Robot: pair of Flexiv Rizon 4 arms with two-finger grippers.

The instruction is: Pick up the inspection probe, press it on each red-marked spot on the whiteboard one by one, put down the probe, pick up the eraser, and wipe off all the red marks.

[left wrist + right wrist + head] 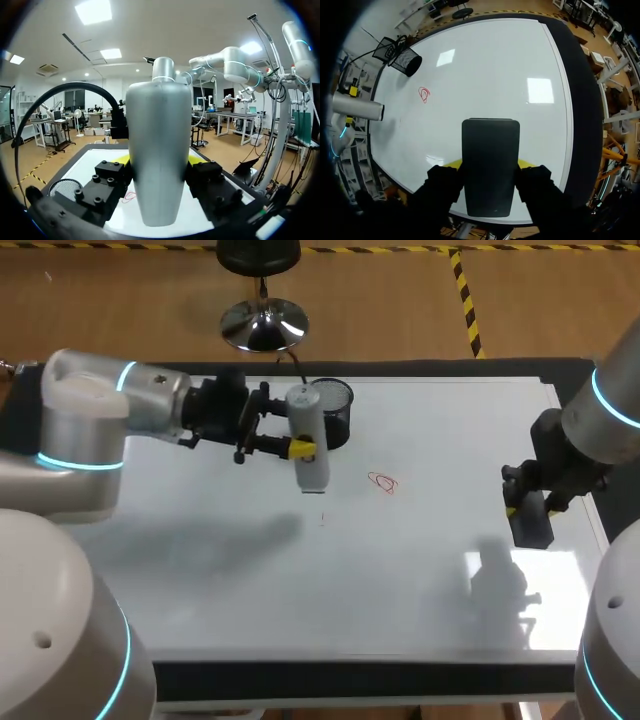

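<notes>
Noting for your next move: L gripper [300, 448] is clamped on the silver-grey tapered metal probe [312, 470]. Probe's long axis is approx. upright, narrow tip down over the flat white whiteboard [250, 570]; contact can't be told. Red scribbled mark [383, 483] lies right of the tip, about level, so your L arm is nearer. R gripper [525, 508] grips the black rectangular eraser block [532, 528] at the right edge, well apart.

probe [308, 440] before mesh cup [338, 400], mark [383, 482] right of it, eraser [530, 525] far right
</notes>
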